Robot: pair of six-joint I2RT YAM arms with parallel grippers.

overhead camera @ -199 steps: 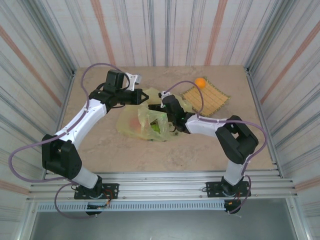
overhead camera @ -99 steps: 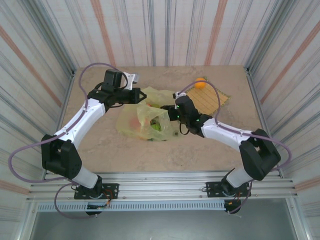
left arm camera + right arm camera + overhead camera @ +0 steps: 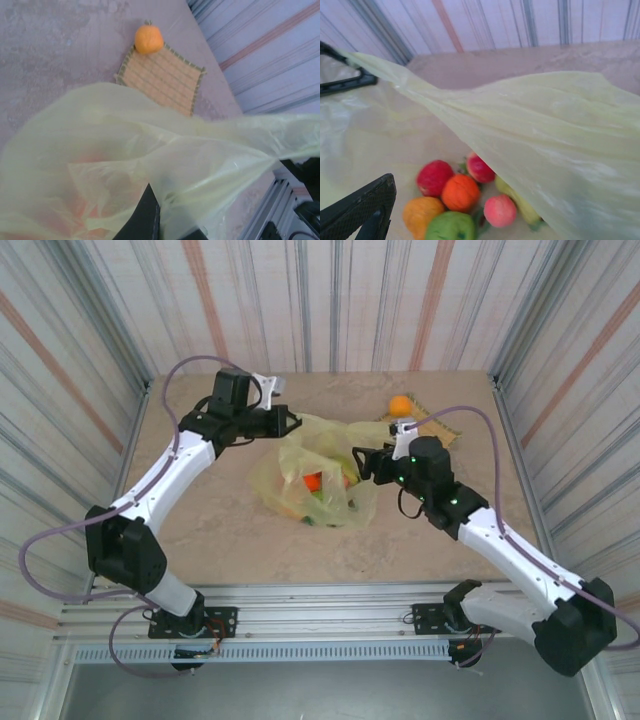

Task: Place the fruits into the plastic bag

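The plastic bag (image 3: 315, 475) lies at the middle of the worktop (image 3: 200, 530), between the two pincers. The left pincer (image 3: 288, 423) sits at the bag's far-left edge and the right pincer (image 3: 360, 462) at its right edge. Several fruits (image 3: 460, 192) lie heaped together inside the bag, touching one another. Farther right and behind the bag lies the mat (image 3: 162, 77), with a lone fruit (image 3: 148, 39) on its far-left corner.

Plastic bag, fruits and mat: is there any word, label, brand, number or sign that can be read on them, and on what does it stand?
None: no text can be read on the plastic bag, the fruits or the bamboo mat.
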